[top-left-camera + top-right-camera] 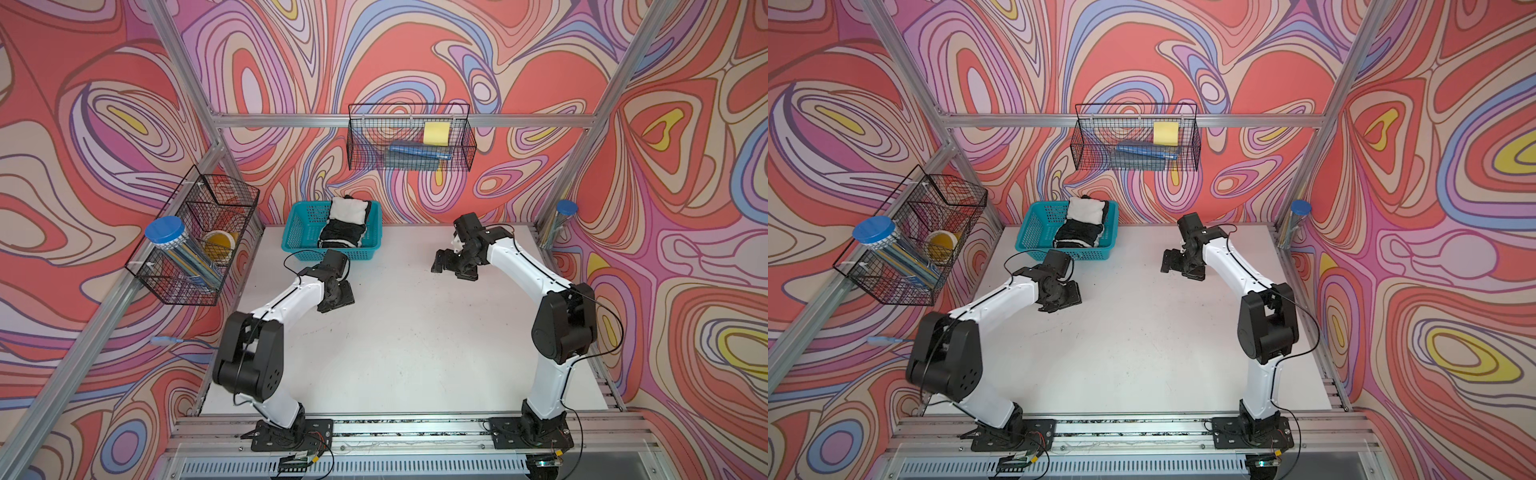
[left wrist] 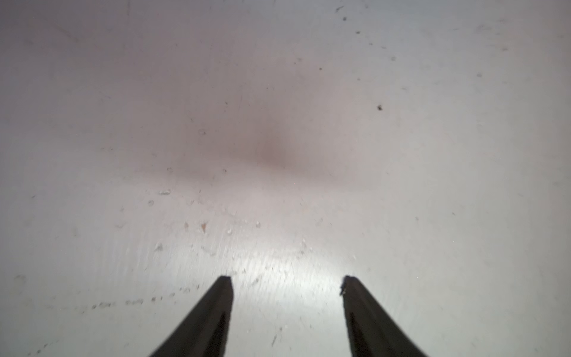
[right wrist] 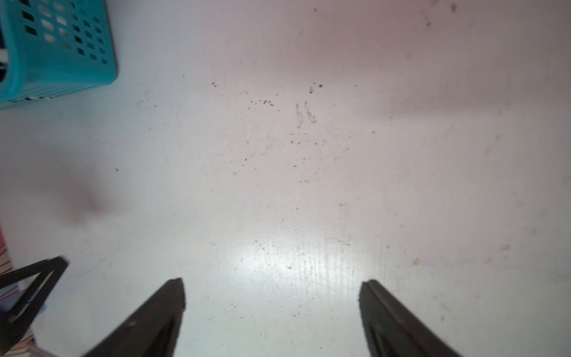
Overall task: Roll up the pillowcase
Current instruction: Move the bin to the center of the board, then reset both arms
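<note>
- The left gripper [image 2: 287,279] points down at the white table [image 1: 415,332], its two dark fingers [image 2: 216,312] spread apart and holding nothing; in the left wrist view only scuffed tabletop shows between them.
- The right gripper [image 3: 273,282] also faces down over the table, its jaws standing wide and released, with bare, speckled tabletop between them.
- The two grippers are well apart, each above the far half of the table.
- Just beyond the left gripper, toward the back wall, stands a teal plastic basket [image 1: 291,237]. From the right gripper the same basket [image 3: 58,46] lies off to its left, near but not touching.
- The pillowcase [image 1: 345,226] lies inside that basket as a plush bundle, apart from both grippers. It runs front to back, with a white part toward the back wall and a black part toward the front rim. How tightly it is rolled I cannot tell.
- Farther out to the left of the left gripper, a black wire basket [image 1: 232,199] hangs on the side frame. It holds a clear tube with a blue lid [image 1: 165,232] and a yellow roll of tape [image 1: 220,245].
- On the back wall, above and between the grippers, a second wire basket [image 1: 469,145] holds a yellow pad [image 1: 435,133] and a blue flat item [image 1: 415,153].
- Beyond the right gripper, in the far right corner, another blue-capped tube [image 1: 561,220] leans against the frame.
</note>
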`<state>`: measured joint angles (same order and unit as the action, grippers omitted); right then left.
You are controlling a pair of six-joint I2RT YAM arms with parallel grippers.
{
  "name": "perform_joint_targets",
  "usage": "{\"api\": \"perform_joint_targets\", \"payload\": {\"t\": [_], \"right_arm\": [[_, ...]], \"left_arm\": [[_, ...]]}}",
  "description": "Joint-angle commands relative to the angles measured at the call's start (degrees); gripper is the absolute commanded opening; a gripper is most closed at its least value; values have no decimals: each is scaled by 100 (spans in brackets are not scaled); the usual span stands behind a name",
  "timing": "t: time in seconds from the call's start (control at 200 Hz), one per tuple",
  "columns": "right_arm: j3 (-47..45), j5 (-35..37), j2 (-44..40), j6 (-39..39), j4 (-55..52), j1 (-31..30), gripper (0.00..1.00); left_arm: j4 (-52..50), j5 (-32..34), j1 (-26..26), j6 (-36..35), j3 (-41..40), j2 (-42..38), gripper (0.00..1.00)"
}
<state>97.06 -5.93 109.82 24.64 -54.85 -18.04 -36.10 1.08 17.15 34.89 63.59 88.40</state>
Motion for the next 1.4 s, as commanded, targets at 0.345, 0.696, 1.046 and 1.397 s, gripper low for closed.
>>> {"api": "perform_joint_targets", "payload": {"t": [0.345,0.696,1.046,1.397], "right_arm": [[-1562,2192,-1415,-4190,3893,435,98],[-4277,627,-2418,-2852,5267,1443,98],[-6028,428,-2853,-2560,6825,1797,98],[-6465,63,-1840,-2232,9285,1980,98]], "left_arm": [[1801,338,-1428,-2636,91,-1110,99],[5230,810,-1886,-2446,-2855,-1328,99],[10047,508,-1793,-3146,-4751,142,99],[8752,201,-1785,-3198,-4279,-73,99]]}}
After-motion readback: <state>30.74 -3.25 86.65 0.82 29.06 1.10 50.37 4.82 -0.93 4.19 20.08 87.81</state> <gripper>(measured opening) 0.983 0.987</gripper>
